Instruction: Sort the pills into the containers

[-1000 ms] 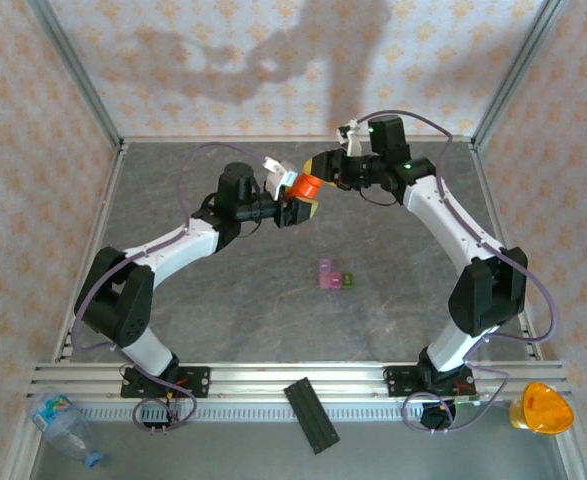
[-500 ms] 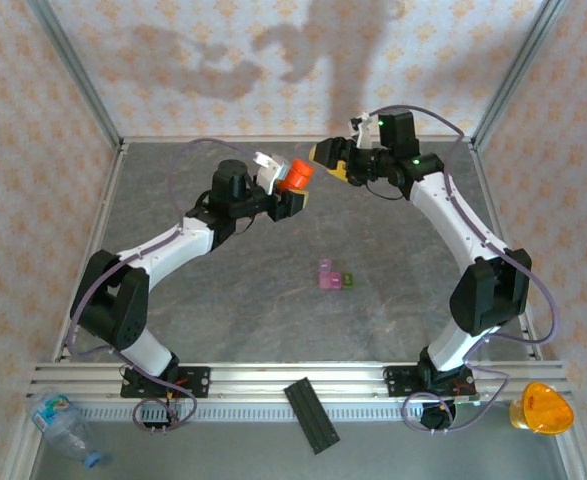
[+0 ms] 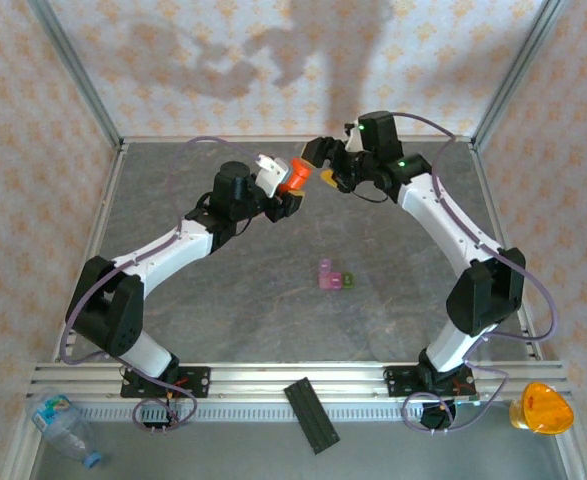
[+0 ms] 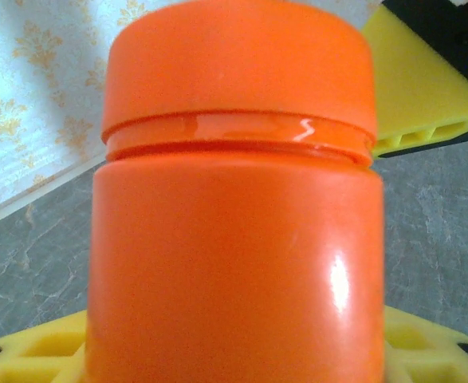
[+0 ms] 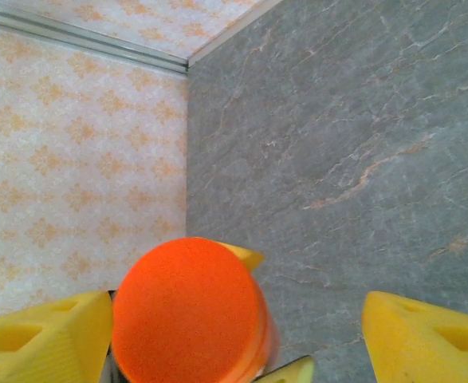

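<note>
So the left tool (image 3: pixel 289 192) is pinching the orange bottle (image 3: pixel 294 176) over the far middle of the tabletop (image 3: pixel 223 300). The cap points right into the right tool (image 3: pixel 325 166), whose jaws are spread wide around it, not gripping. The containers (image 3: pixel 335 278) sit mid-tabletop, well nearer than both tools, and neither arm is clearly closer. They're 4 tiny joined boxes, pink-purple left, green right, long axis running left-right.

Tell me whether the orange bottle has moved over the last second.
Yes. In the top view the orange bottle has shifted left and toward the back wall, farther from the containers, which have stayed put.
</note>
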